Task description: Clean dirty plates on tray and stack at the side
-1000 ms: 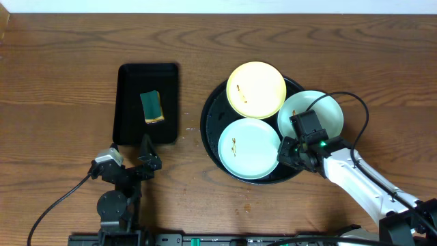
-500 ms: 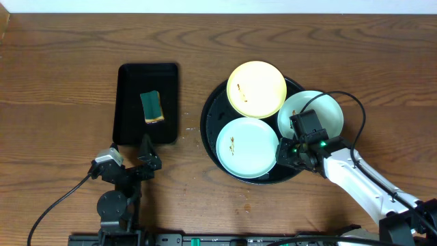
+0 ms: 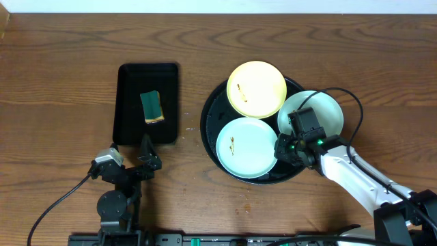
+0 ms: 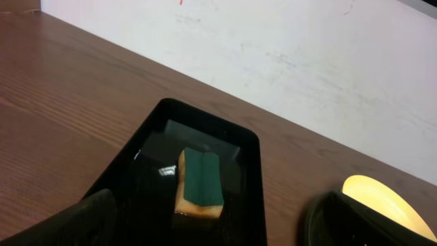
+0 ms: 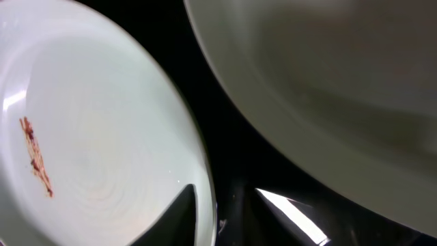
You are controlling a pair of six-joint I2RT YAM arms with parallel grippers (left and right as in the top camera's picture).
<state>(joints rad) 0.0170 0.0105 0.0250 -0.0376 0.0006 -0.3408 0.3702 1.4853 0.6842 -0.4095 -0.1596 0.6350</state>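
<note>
The right tool (image 3: 280, 152) dips at the rim of the smeared pale-mint round plate (image 3: 246, 147) on the large glossy black round tray (image 3: 211, 117), probably to lift it, though I cannot tell whether it is pinching, while the left tool (image 3: 147, 153) hangs spread wide.

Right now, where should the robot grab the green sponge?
Pinch the sponge across its two long sides, coming straight down from above. It lies flat, green face up, inside the rectangular black tray, whose raised walls likely block a sideways reach.

Wooden table (image 3: 68, 102), brown grain running side to side. Rectangular tray (image 3: 130, 102) lies left of centre. Round tray (image 3: 210, 126) lies right of centre, near but apart. Few specks (image 3: 247, 203) on wood before round tray (too small to identify).
</note>
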